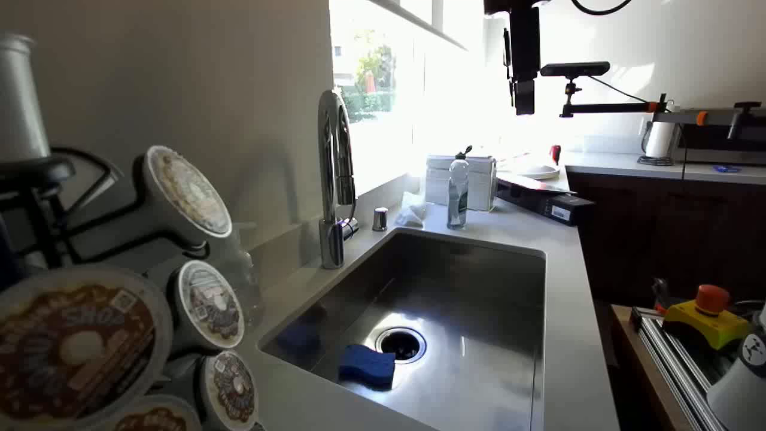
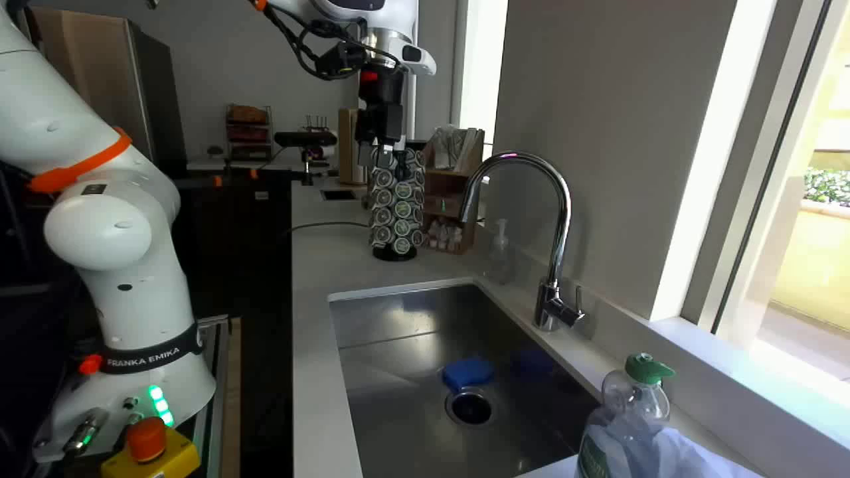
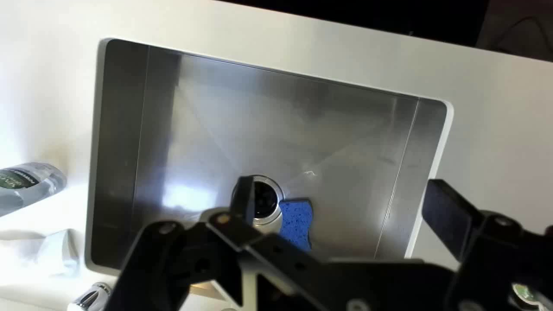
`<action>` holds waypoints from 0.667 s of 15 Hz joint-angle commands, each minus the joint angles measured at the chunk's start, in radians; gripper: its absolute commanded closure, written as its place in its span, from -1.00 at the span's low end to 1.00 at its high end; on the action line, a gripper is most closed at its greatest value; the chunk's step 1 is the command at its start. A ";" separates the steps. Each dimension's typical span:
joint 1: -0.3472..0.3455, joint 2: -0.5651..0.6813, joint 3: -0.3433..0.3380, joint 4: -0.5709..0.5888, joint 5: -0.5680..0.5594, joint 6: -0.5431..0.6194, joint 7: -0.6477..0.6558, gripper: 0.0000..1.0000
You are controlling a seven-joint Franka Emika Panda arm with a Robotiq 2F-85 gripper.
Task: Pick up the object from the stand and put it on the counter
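The stand is a black wire rack full of round coffee pods. Its round base (image 2: 394,254) rests on the counter beyond the sink in an exterior view. Its black top (image 1: 37,173) shows close up in an exterior view, with several pods (image 1: 188,190) around it. A green-lidded pod (image 3: 525,293) shows at the wrist view's lower right corner. The counter (image 1: 577,335) is pale grey and surrounds the sink. My gripper (image 3: 345,207) is open with nothing between its fingers, high above the sink. It also hangs in both exterior views (image 1: 519,102) (image 2: 384,158), apart from the stand.
A steel sink (image 2: 358,398) holds a blue sponge (image 3: 296,222) beside the drain. A tall chrome faucet (image 2: 561,219) stands at the wall side. A soap bottle (image 1: 458,194), white box (image 1: 479,182) and black scale (image 1: 538,200) stand at the sink's far end.
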 commanded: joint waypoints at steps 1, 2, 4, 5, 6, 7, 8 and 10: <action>0.008 0.001 -0.006 0.003 -0.002 -0.003 0.003 -1.00; 0.008 0.001 -0.006 0.003 -0.002 -0.003 0.003 -1.00; 0.008 0.001 -0.006 0.003 -0.002 -0.003 0.003 -1.00; 0.008 0.001 -0.006 0.003 -0.002 -0.003 0.003 -1.00; 0.008 0.001 -0.006 0.003 -0.002 -0.003 0.003 -1.00; 0.008 0.001 -0.006 0.003 -0.002 -0.003 0.003 -1.00; 0.008 0.001 -0.006 0.003 -0.002 -0.003 0.003 -1.00; 0.036 0.012 0.010 0.006 0.014 0.008 -0.019 -1.00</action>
